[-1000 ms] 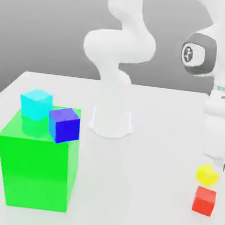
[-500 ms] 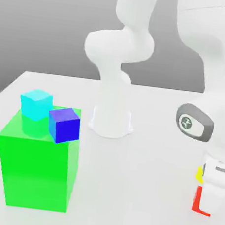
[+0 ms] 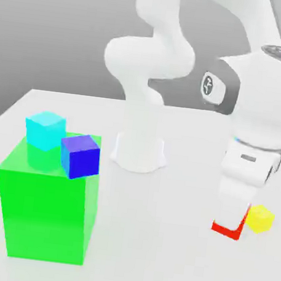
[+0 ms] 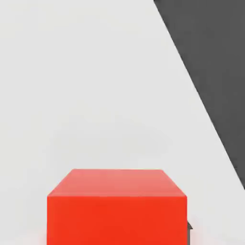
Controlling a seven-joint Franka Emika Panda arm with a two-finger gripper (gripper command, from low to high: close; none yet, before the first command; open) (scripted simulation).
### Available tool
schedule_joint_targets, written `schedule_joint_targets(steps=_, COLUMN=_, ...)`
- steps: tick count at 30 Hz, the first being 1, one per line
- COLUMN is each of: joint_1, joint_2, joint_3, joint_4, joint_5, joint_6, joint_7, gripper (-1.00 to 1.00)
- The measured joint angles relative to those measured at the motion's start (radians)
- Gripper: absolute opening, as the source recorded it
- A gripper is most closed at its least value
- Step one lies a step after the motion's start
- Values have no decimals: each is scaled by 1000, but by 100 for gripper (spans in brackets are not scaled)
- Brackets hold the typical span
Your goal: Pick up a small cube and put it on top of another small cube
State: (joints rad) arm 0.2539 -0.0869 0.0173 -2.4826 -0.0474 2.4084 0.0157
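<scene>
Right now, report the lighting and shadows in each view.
Exterior view: even, soft light; the green block looks glowing and see-through, the cyan cube tinting it; hardly any shadow under the yellow cube. Hand view: the red cube is flatly lit, with a faint shadow patch on the white table.

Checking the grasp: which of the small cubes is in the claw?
The red cube, clamped in the claw; the yellow cube sits beside it on the table.

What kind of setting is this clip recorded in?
Most likely a simulated tabletop test scene, not a real room: a plain white table, a featureless grey backdrop, and flat-shaded blocks such as the green block and red cube.
</scene>
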Motion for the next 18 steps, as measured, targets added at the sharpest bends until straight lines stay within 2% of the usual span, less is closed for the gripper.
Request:
schedule_joint_targets(steps=10, joint_1=-213, joint_2=-316, joint_3=-239, joint_4=66, joint_5=-52, joint_6=-386, joint_7=-282, gripper=-100)
schedule_joint_targets(steps=14, joint_1=-232, joint_2=-287, joint_3=-272, joint_4=-18, joint_5=-59, joint_6=-276, joint_7=-307, gripper=-100)
schedule_joint_targets(steps=15, joint_1=-233, joint_2=-279, joint_3=-274, joint_4=-32, joint_5=-59, joint_6=-254, joint_7=-309, gripper=100)
schedule_joint_targets(steps=18, joint_1=-233, joint_2=-279, joint_3=-274, joint_4=-32, joint_5=-59, joint_6=-254, joint_7=-309, gripper=100)
